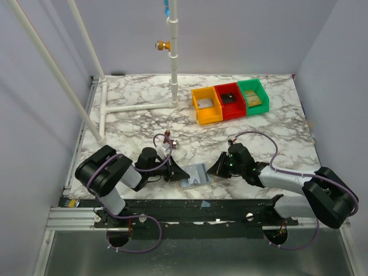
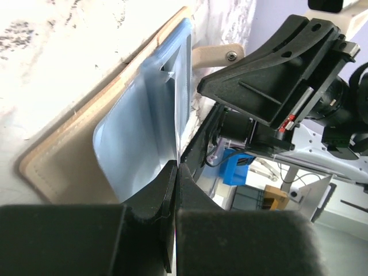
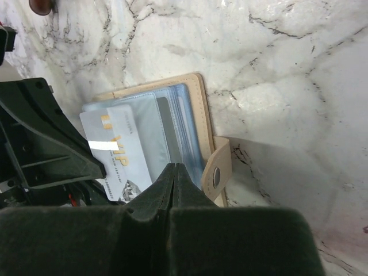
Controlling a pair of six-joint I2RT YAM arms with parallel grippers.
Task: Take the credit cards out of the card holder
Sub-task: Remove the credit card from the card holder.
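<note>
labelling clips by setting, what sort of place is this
Probably a robotics lab test cell: a left arm and right arm bolted to a rail at a marble-look table, plain walls closing it in, plus a white pipe frame and coloured bins.

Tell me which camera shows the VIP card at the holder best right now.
Right wrist: the VIP card lies face up with its print legible, overlapping the open card holder. The top view shows the holder only as a small pale patch. The left wrist sees its plastic nearly edge-on, with no card distinguishable.
</note>
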